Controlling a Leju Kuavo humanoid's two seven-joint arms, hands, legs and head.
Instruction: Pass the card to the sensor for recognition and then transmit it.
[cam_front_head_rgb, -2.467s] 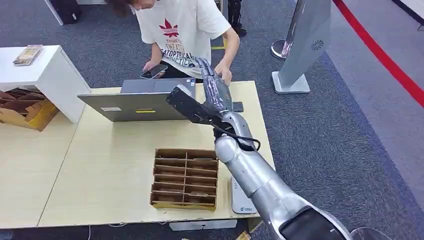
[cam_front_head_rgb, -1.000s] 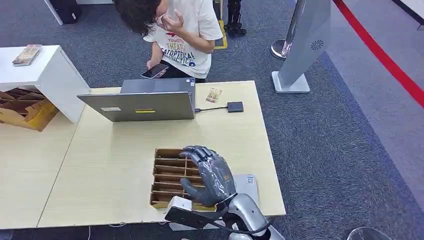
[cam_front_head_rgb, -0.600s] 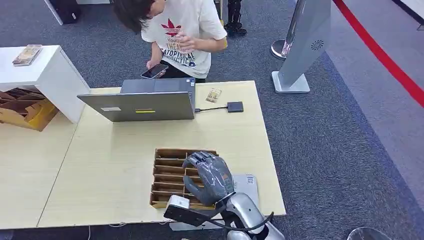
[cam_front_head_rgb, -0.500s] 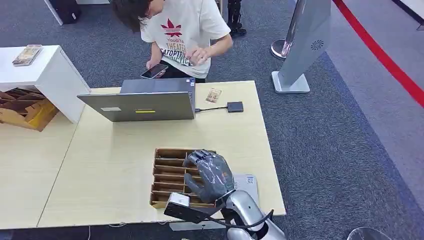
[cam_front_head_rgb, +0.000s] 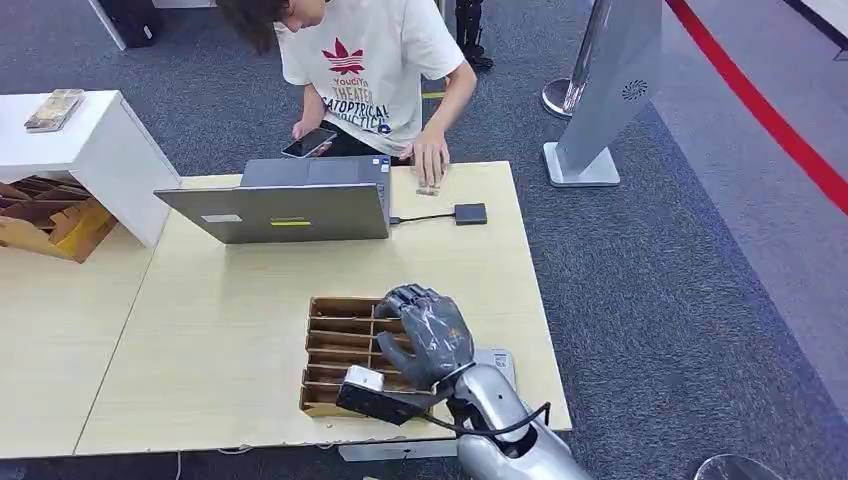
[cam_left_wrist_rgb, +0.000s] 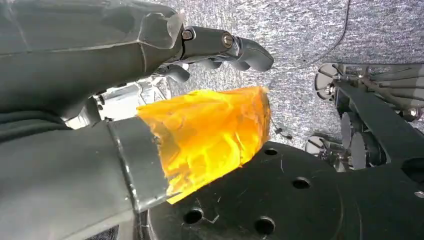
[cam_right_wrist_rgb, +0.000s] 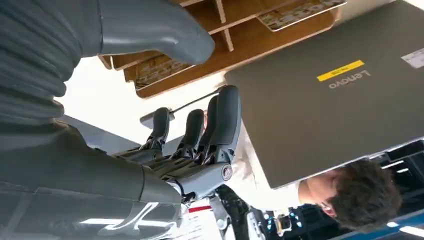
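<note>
R hand (cam_front_head_rgb: 430, 335): I see it over the near-right part of the cardboard divider tray (cam_front_head_rgb: 345, 340), palm down, fingers apart and a bit curled, nothing in it. R wrist view shows the fingers (cam_right_wrist_rgb: 222, 125) spread w/ gaps between, nothing held.
L hand (cam_left_wrist_rgb: 150, 90): in L wrist view it hangs low over grey carpet; dark fingers (cam_left_wrist_rgb: 225, 47) extended, thumb wrapped in an orange-yellow cover (cam_left_wrist_rgb: 210, 132). Nothing seen in it; I read it as apart/empty.
Card (cam_front_head_rgb: 430, 188): far edge of the table, right of the laptop, flat on the tabletop, mostly under the person's hand (cam_front_head_rgb: 430, 165). Well apart from my R hand.
Sensor (cam_front_head_rgb: 471, 213): I take the small dark box w/ a cable, near the card on the far-right side, cable running left to the laptop, as the sensor; can't confirm.
Tray: on the near side of the table, brown, rows of slots; R wrist view shows cards lying in some slots.
Laptop (cam_front_head_rgb: 275, 210): grey, open, back of the lid facing me, far-left of the tray.
White device (cam_front_head_rgb: 495, 360): flat, just right of the tray, partly behind my R wrist.
Table (cam_front_head_rgb: 230, 310): light wood.
Person (cam_front_head_rgb: 370, 60): far side, white tee, phone (cam_front_head_rgb: 308, 143) in other hand.
</note>
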